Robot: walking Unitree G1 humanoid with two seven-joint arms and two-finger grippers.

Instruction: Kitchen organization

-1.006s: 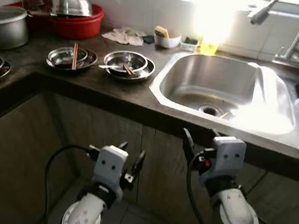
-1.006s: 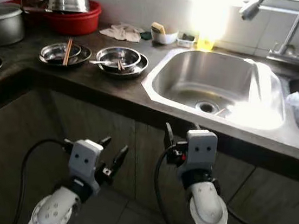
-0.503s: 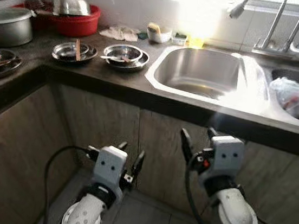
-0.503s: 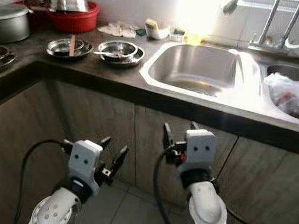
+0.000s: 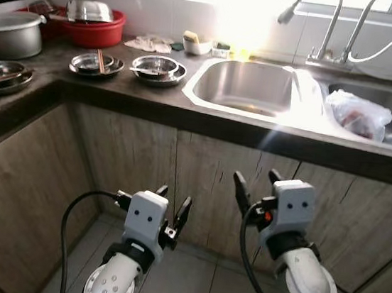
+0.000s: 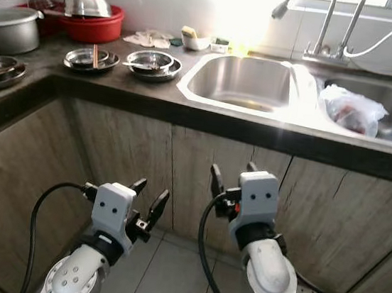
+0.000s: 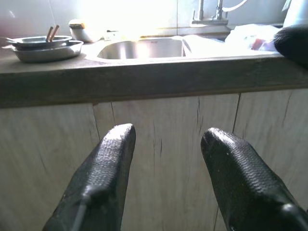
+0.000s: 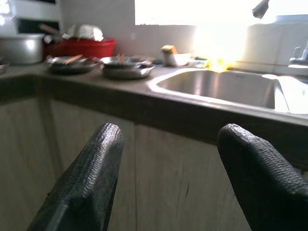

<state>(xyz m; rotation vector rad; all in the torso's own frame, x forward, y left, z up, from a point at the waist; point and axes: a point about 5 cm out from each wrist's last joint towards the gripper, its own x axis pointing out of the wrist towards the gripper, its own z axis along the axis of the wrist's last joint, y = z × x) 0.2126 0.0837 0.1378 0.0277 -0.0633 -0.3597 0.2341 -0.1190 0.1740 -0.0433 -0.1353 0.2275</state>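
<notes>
Both grippers hung in front of the wooden cabinet doors (image 5: 138, 154), slightly above the height of the dark countertop (image 5: 138, 95). The left gripper (image 5: 172, 208) had its two fingers spread apart and held nothing; the right gripper (image 5: 256, 185) was also spread wide and empty. The steel dishes (image 5: 159, 69) with chopsticks lay on the countertop, beyond both grippers at about their height, just beside the sink (image 5: 246, 88). A plastic bag (image 5: 358, 114) sat in the second basin.

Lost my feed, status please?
Left claw and right claw open, empty, just above counter height. Steel dishes untouched. Nothing in the way.
</notes>
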